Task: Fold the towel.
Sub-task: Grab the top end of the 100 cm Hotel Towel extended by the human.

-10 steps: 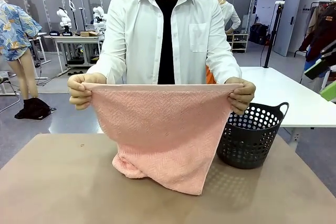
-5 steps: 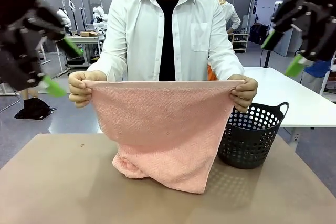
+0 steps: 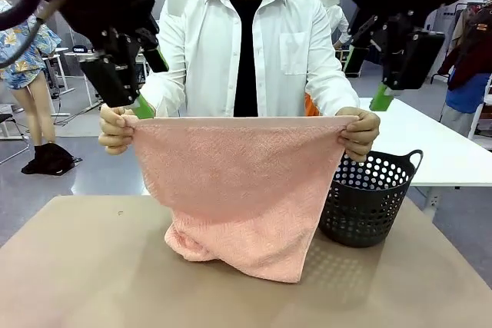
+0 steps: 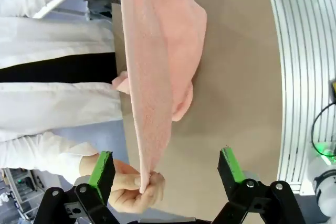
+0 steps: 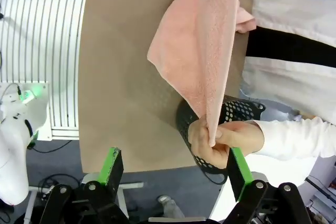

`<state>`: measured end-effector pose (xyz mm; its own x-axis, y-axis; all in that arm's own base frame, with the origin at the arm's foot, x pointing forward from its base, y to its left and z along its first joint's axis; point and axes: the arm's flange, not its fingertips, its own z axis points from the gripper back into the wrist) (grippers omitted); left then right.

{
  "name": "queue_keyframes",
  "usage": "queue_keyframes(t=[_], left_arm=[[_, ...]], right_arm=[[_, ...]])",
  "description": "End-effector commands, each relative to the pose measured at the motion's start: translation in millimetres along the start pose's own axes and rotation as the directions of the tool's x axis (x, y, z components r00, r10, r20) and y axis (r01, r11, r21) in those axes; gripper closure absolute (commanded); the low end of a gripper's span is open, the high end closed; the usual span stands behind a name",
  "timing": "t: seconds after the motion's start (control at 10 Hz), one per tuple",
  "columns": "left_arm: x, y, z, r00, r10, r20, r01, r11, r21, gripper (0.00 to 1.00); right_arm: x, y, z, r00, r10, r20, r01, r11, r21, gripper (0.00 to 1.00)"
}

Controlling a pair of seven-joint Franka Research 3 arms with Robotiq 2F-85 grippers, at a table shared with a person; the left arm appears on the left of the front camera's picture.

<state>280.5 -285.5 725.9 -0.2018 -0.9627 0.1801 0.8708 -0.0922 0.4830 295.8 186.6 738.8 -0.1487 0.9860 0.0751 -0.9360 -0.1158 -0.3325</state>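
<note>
A person (image 3: 246, 51) holds the salmon-pink terry-cloth towel (image 3: 238, 182) up, its bottom seemingly resting on the brown desk (image 3: 77, 266), while left pincer (image 4: 165, 162) and right pincer (image 5: 173, 163) gape wide, empty.

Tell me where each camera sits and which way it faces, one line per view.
Front view: fixed between the arms, facing across the table at the person holding up the towel; left hand and right hand hang open above its corners.
Left wrist view: on the left arm, looking down past its own fingers at one held towel corner.
Right wrist view: on the right arm, looking down past its own fingers at the other corner and the basket.
Shared: all see towel and table.
</note>
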Motion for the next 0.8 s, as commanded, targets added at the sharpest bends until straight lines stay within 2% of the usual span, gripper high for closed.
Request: queue_keyframes(t=[0.0, 0.2, 0.5, 0.7], left_arm=[[-8, 13, -4, 0.999, 0.043, -0.03, -0.045, 0.996, -0.082, 0.0], [-16, 21, -19, 0.996, 0.083, -0.039, -0.088, 0.984, -0.153, 0.0], [-17, 29, -40, 0.997, 0.056, -0.056, -0.062, 0.991, -0.121, 0.0], [-21, 36, -50, 0.995, 0.082, -0.058, -0.088, 0.989, -0.116, 0.0]], right_arm=[[5, -17, -6, 0.999, -0.015, -0.034, 0.015, 1.0, -0.008, 0.0], [7, -29, -14, 0.999, -0.02, -0.026, 0.02, 0.999, -0.029, 0.0], [10, -46, -31, 0.999, -0.029, -0.023, 0.028, 0.999, -0.041, 0.0], [11, -52, -42, 0.999, -0.03, -0.017, 0.029, 0.999, -0.046, 0.0]])
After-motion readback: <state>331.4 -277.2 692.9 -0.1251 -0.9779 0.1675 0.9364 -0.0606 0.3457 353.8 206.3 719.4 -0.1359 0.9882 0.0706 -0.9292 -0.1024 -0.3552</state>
